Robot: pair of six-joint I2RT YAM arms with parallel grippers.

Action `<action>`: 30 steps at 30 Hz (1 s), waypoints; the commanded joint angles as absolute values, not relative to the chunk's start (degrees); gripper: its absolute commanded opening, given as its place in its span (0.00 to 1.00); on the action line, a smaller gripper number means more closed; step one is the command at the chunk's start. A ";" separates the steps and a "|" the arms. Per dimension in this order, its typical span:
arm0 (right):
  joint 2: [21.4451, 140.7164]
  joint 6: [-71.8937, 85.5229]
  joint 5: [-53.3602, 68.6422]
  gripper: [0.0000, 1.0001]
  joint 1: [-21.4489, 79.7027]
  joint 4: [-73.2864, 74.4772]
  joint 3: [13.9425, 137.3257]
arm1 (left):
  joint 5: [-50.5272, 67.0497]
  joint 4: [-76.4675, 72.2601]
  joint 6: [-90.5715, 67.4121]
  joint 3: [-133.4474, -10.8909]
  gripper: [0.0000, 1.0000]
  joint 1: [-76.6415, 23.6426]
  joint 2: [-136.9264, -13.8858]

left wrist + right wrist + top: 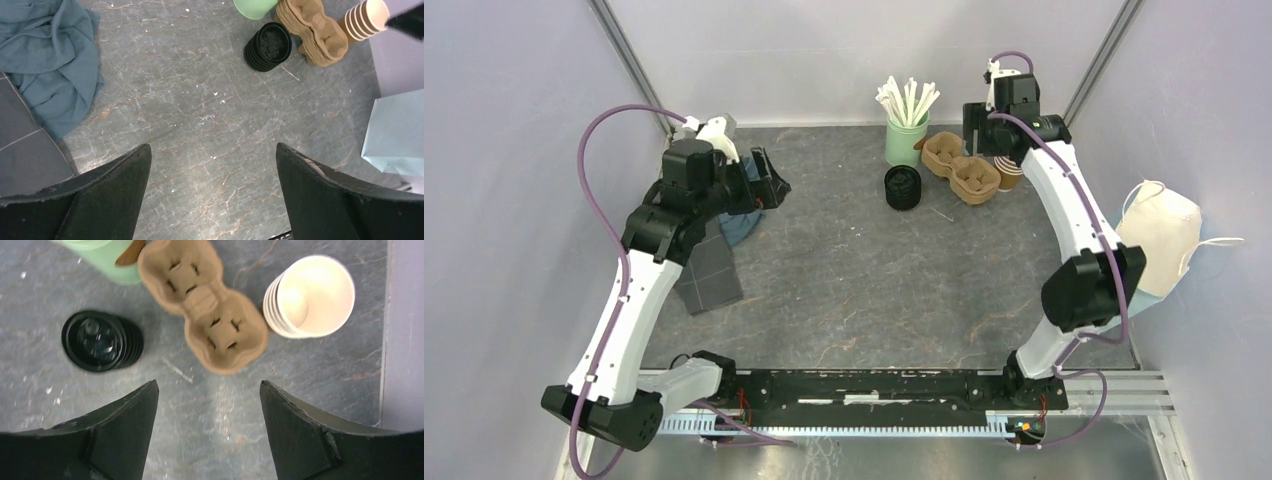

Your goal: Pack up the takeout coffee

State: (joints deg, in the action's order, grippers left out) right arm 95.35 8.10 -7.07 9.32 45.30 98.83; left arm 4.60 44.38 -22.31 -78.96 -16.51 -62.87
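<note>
While the right fingers (135,412) hang apart near the tray (202,305), the left fingers (127,172) hang apart above the worktop (200,100).

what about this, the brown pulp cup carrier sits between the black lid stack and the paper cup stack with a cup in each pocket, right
No: the right wrist view shows both pockets of the brown moulded pulp cup carrier empty. It sits between the stack of black plastic lids and the stack of cream-lined paper cups.

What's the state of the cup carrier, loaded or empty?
Empty. The right wrist view shows both wells of the cup carrier with bare slotted bottoms and no cup in either.
</note>
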 commanded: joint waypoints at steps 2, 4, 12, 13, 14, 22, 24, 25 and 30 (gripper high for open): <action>103.62 7.99 -15.07 0.74 6.73 40.78 106.57 | 3.67 42.38 -15.81 -80.43 1.00 -18.50 -63.36; 106.43 8.30 -14.27 0.64 4.79 39.70 107.78 | 3.73 42.13 -15.28 -80.60 1.00 -18.69 -63.91; 113.89 7.16 -10.38 0.59 0.79 36.30 112.09 | 3.86 41.50 -15.64 -84.97 1.00 -18.72 -69.95; 114.66 7.30 -10.06 0.59 0.34 36.22 112.67 | 3.87 41.51 -15.58 -85.51 1.00 -18.72 -70.85; 115.15 7.43 -9.66 0.57 0.32 35.79 112.91 | 3.87 41.40 -15.56 -85.96 1.00 -18.71 -71.58; 118.04 6.74 -3.34 0.47 -2.81 33.44 113.11 | 4.23 41.04 -15.30 -87.83 1.00 -18.77 -75.16; 118.27 7.22 -2.77 0.43 -3.05 33.00 113.03 | 4.31 41.14 -15.29 -87.98 1.00 -18.72 -75.42; 118.32 7.41 -2.45 0.41 -3.14 32.68 112.73 | 4.38 41.19 -15.36 -87.93 1.00 -18.72 -75.46; 119.04 7.84 -0.71 0.33 -3.50 31.73 112.76 | 4.27 41.06 -15.47 -87.74 1.00 -18.71 -75.65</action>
